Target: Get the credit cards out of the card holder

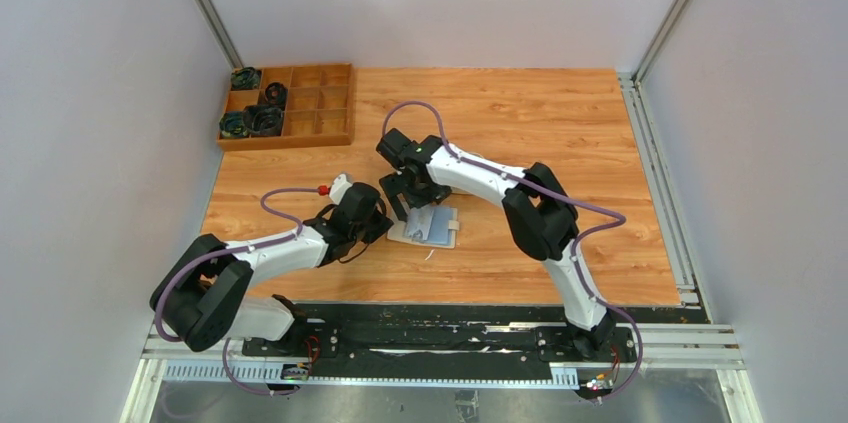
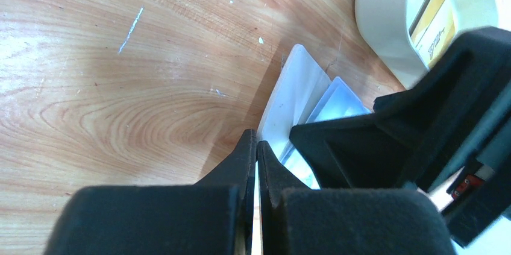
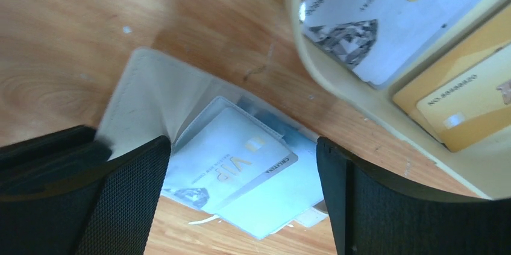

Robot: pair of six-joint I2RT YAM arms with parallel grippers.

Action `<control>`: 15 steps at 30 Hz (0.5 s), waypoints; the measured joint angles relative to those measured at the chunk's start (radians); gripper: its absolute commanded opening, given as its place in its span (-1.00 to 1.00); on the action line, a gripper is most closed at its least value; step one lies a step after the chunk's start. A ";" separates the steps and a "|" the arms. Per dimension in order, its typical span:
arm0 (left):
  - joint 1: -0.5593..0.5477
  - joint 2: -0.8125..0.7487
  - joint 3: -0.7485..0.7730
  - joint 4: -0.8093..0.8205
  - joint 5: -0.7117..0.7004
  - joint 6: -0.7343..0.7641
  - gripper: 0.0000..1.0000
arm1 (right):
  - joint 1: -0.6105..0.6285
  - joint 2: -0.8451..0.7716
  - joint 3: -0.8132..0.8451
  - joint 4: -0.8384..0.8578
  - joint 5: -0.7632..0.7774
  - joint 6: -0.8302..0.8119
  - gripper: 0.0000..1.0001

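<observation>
The soft beige card holder [image 3: 138,86] lay open mid-frame on the wood-grain bench [image 1: 550,113], a glossy pale-blue credit card [image 3: 223,164] between the right tool's [image 3: 241,140] wide-spread jaws, the left tool [image 2: 256,146] pinched narrowly on its flap edge.

table [image 1: 520,133]: carries everything
compartment box [image 1: 318,103]: far left corner, well apart from the rest
card holder [image 1: 432,227]: lies open mid-table, between the two arms
credit card [image 3: 232,158]: inside the open card holder, on its inner face
tray [image 3: 361,95]: just beside the card holder
tray cards [image 3: 385,20]: flat in the tray, side by side
left pincer [image 2: 256,146]: at the card holder's left edge, tips together on its flap
right pincer [image 3: 244,207]: above the card holder, one finger either side
</observation>
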 measured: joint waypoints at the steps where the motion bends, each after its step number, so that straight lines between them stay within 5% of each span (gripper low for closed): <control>1: 0.000 0.001 0.000 0.000 -0.001 0.000 -1.00 | 0.000 -0.012 -0.017 0.023 -0.014 -0.005 0.90; 7: 0.000 0.003 0.000 0.000 -0.001 0.001 -1.00 | -0.006 -0.178 -0.184 0.212 -0.130 -0.001 1.00; 15: 0.000 0.003 0.000 -0.014 -0.018 0.010 -1.00 | -0.139 -0.443 -0.636 0.634 -0.400 0.164 0.93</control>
